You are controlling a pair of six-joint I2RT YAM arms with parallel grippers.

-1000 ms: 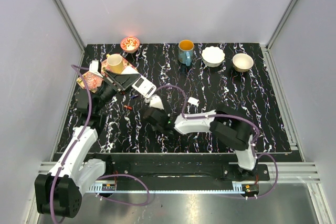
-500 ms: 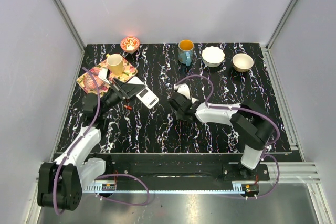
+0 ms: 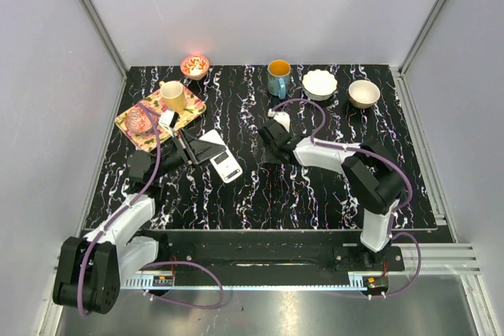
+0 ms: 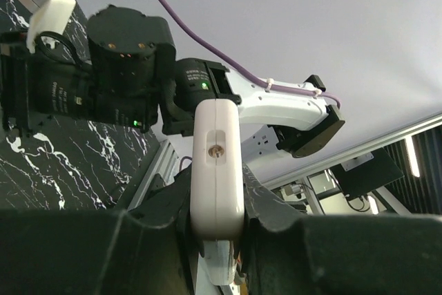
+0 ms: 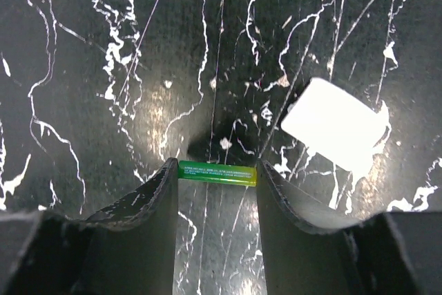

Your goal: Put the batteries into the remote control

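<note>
My left gripper (image 3: 200, 152) is shut on the remote control (image 3: 224, 163), a flat white rectangle held above the table left of centre. In the left wrist view the remote control (image 4: 217, 164) stands edge-on, clamped between the dark fingers of the left gripper (image 4: 218, 204). My right gripper (image 3: 270, 136) hovers near the table's middle. It is shut on a green battery (image 5: 217, 173), held by its two ends across the tips of the right gripper (image 5: 217, 175), just above the black marbled table (image 5: 103, 67). A small white cover (image 5: 335, 131) lies on the table beyond the right finger.
A patterned tray (image 3: 135, 125) with a beige cup (image 3: 173, 96) sits at the back left. Along the back edge stand a small red bowl (image 3: 194, 65), a blue mug (image 3: 278, 78), a white bowl (image 3: 320, 83) and a beige bowl (image 3: 364, 93).
My right gripper has carried the green battery right and toward the back. My left gripper has brought the remote control nearer to the front and slightly right.
</note>
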